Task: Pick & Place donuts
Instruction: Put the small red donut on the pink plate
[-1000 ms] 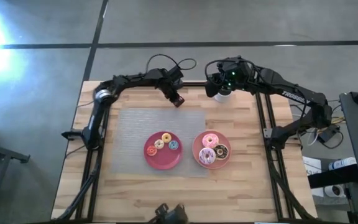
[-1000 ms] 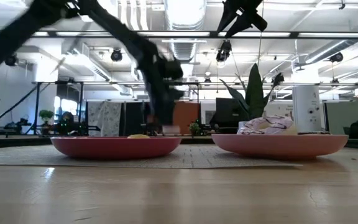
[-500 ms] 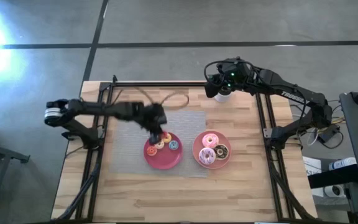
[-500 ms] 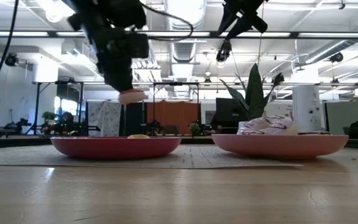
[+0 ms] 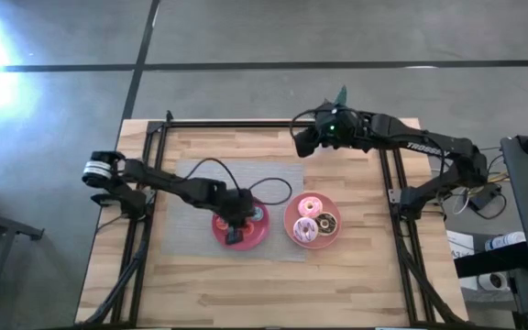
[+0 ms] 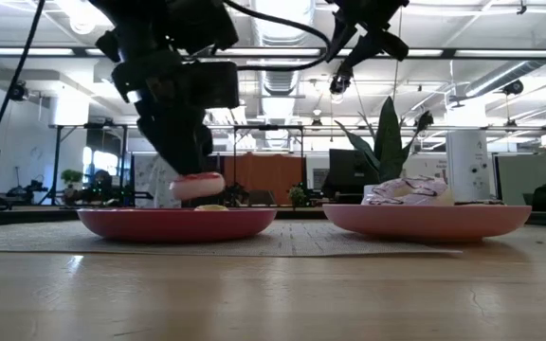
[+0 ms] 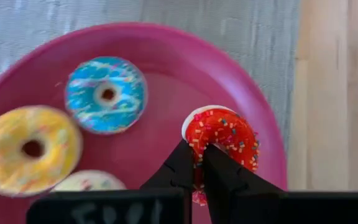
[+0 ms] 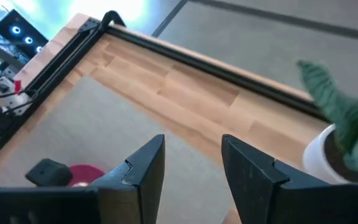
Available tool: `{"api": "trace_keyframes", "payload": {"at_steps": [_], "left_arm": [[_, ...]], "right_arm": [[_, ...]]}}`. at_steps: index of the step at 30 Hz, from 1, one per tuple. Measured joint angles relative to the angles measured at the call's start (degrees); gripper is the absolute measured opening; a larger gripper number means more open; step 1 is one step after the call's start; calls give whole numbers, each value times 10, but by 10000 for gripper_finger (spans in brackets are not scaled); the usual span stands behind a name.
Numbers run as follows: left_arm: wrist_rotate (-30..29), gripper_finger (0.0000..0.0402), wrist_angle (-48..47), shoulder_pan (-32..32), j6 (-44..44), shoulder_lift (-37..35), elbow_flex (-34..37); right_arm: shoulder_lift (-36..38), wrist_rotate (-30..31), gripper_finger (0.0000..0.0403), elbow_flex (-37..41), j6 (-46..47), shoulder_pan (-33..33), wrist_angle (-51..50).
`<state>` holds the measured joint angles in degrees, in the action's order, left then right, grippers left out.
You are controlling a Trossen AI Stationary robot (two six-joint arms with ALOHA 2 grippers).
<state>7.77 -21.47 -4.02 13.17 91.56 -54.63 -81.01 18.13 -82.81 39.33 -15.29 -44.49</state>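
My left gripper (image 5: 235, 234) hangs over the left pink plate (image 5: 257, 236), shut on a tiny red sprinkled donut (image 7: 224, 135). In the low view this donut (image 6: 197, 185) sits just above the plate's rim (image 6: 176, 224). A blue donut (image 7: 106, 94), a yellow one (image 7: 27, 149) and a cream one (image 7: 89, 182) lie flat on that plate. The right plate (image 5: 293, 213) carries the pink (image 5: 311, 205), purple-white drizzled (image 5: 304, 229) and chocolate (image 5: 326, 222) donuts. My right gripper (image 5: 302, 142) is open, high near the table's far edge, away from both plates. My left gripper pinches the red donut's ring (image 7: 199, 149) on the side nearest the wrist, between its two fingertips (image 7: 182, 167). The fingers come from above, pointing down. The donut is held roughly level just over the plate; whether its underside touches the plate I cannot tell.
The left plate stands on a grey mat (image 5: 191, 183) on the wooden table, the right plate mostly on bare wood. A cable loop (image 5: 269, 188) trails behind the left arm. A white pot with a green plant (image 8: 331, 146) stands at the far edge by the right gripper. Black frame rails (image 5: 227, 124) border the table.
My left arm has swung from the table's far edge toward the near side, reaching the left plate, then lowered, bringing the red donut down from well above the plate to just over it. My right gripper has shifted slightly toward the near side and down.
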Motion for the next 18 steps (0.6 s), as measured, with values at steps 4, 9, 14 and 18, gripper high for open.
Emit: {"api": "trace_keyframes", "payload": {"at_steps": [4, 9, 14, 18], "left_arm": [[0, 0, 10, -2, -2, 38, -18], [26, 5, 29, -2, -12, 64, -33], [27, 51, 34, -1, -10, 64, -35], [8, 105, 24, -1, -6, 47, -34]], "right_arm": [[-15, 0, 151, -2, 13, 27, 2], [-32, 1, 151, -2, 28, 57, -2], [-39, 13, 151, -2, 42, 80, -2], [-39, 13, 151, -2, 55, 95, -8]]}}
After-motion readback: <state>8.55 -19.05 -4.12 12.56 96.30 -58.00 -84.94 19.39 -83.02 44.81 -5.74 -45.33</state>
